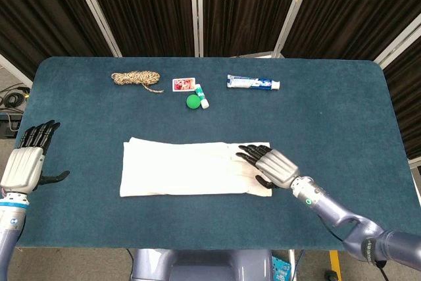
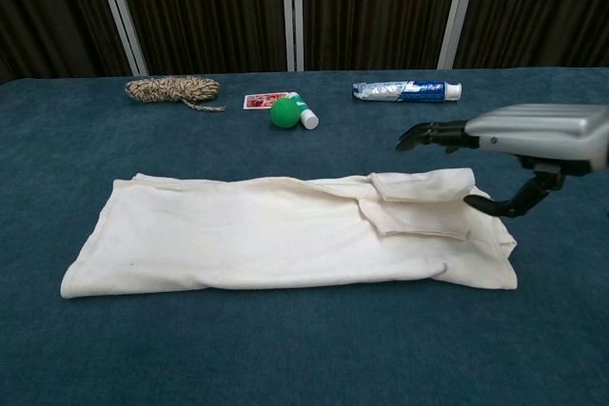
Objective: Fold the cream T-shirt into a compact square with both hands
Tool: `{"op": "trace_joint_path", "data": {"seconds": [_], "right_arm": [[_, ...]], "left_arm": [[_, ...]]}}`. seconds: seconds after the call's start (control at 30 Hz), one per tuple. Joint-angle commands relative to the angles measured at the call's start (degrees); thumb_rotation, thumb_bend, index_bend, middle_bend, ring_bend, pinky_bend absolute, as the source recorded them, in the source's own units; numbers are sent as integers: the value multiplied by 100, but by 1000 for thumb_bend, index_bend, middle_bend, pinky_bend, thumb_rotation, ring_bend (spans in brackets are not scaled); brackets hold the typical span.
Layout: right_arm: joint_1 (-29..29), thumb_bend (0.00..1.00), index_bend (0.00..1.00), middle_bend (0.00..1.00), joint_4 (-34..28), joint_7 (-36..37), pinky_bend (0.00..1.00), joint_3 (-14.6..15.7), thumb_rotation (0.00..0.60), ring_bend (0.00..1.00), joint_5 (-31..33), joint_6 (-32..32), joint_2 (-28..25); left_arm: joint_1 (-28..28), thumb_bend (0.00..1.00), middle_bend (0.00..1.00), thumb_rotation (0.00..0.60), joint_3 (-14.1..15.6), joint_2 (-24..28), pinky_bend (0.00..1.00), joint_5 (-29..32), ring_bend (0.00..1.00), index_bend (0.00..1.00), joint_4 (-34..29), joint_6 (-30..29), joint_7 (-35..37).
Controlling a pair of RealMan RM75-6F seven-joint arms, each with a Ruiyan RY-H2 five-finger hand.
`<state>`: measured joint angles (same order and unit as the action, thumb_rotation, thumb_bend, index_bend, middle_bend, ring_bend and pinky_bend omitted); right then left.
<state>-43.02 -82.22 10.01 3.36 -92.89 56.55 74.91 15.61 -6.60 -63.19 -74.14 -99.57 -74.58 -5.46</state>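
Cream T-shirt (image 2: 266, 235) lying as a long folded strip across the table's near middle.
Right hand (image 2: 533, 135) hovering over its right end, released, fingers spread; left hand (image 1: 26, 159) hanging open, far left.

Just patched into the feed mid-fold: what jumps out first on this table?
The cream T-shirt, folded into a long strip across the near middle of the blue table. The right hand hovers open above the strip's right end, apparently clear of the cloth, while the left hand waits open off to the left. Along the far side lie a rope bundle, a green ball and a toothpaste tube.
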Motion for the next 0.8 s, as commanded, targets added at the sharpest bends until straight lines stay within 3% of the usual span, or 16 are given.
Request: {"op": "trace_joint_path", "data": {"seconds": [0.03, 0.17, 0.3, 0.43, 0.6, 0.8], "right_arm": [[369, 439, 55, 2, -319, -321, 195, 70, 600, 59, -120, 553, -461], [735, 417, 55, 2, -446, -541, 147, 49, 600, 50, -40, 1055, -746], [1110, 186, 55, 0, -518, -691, 4, -22, 600, 5, 122, 1540, -897], [1545, 32, 42, 0, -662, -875, 0, -169, 600, 0, 492, 1989, -949], [2000, 0, 21, 0, -772, -1042, 0, -357, 600, 0, 814, 2507, -738], [2278, 0, 12, 0, -657, -1079, 0, -527, 600, 0, 841, 2886, -411]], "left_arm": [[21, 0, 0, 600, 22, -24, 0, 3, 0, 0, 55, 62, -22], [79, 0, 0, 600, 47, -80, 0, 0, 0, 0, 185, 188, -48], [181, 0, 0, 600, 103, -181, 0, -89, 0, 0, 464, 381, -25], [355, 0, 0, 600, 208, -477, 0, -526, 0, 0, 1173, 535, 250], [773, 0, 0, 600, 446, -952, 0, -1418, 0, 16, 2366, 760, 701], [1158, 0, 0, 600, 703, -1399, 0, -2019, 0, 182, 3278, 962, 922]]}}
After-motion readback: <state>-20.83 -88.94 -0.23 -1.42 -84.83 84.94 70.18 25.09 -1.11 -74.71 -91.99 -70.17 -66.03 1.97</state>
